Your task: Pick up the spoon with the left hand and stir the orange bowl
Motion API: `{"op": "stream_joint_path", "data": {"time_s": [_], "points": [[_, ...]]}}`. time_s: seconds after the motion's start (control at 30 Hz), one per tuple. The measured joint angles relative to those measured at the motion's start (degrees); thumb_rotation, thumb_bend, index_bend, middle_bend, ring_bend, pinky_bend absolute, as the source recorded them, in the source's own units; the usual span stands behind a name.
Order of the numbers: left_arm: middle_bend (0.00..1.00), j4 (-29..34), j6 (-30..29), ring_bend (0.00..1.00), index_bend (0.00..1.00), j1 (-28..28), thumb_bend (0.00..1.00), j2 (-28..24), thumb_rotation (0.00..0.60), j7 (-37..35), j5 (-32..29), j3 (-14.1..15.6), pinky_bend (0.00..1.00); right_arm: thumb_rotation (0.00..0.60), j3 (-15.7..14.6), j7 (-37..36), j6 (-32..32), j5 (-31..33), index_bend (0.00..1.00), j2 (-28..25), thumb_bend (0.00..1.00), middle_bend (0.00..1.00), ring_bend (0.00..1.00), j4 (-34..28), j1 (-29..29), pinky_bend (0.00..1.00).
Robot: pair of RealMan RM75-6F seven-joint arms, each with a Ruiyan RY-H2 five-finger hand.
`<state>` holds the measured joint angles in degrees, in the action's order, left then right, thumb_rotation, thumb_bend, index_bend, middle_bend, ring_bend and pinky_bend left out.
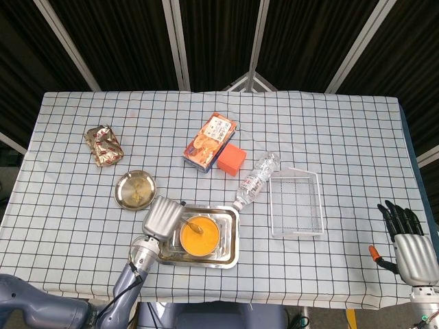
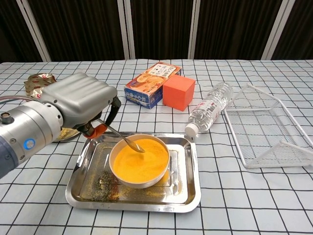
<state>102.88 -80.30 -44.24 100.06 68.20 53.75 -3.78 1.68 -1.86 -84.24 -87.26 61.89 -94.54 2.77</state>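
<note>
Fingers of the grey left hand held a thin metal spoon, its tip in the round orange bowl on the shiny metal tray. The right hand rested spread wide, well apart.

From the chest, the left hand gripped the spoon, dipping into the bowl on the tray.

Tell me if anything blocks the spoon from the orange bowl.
Nothing visible does. The left hand holds the spoon, and its tip already sits in the orange bowl on the tray. The bottle and cube lie apart from it.
</note>
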Motion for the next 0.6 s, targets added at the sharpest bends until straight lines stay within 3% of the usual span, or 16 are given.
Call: {"op": "stream_joint_path", "data": {"time_s": [0.6], "points": [[1.0, 11.2, -0.3, 0.9, 0.85, -4.3, 0.77, -4.8, 0.6, 14.4, -10.1, -1.1, 0.93, 0.6, 0.0, 0.0, 0.1, -0.1, 0.0, 0.0, 0.36, 0.0, 0.0, -0.1, 0.0, 0.0]]}}
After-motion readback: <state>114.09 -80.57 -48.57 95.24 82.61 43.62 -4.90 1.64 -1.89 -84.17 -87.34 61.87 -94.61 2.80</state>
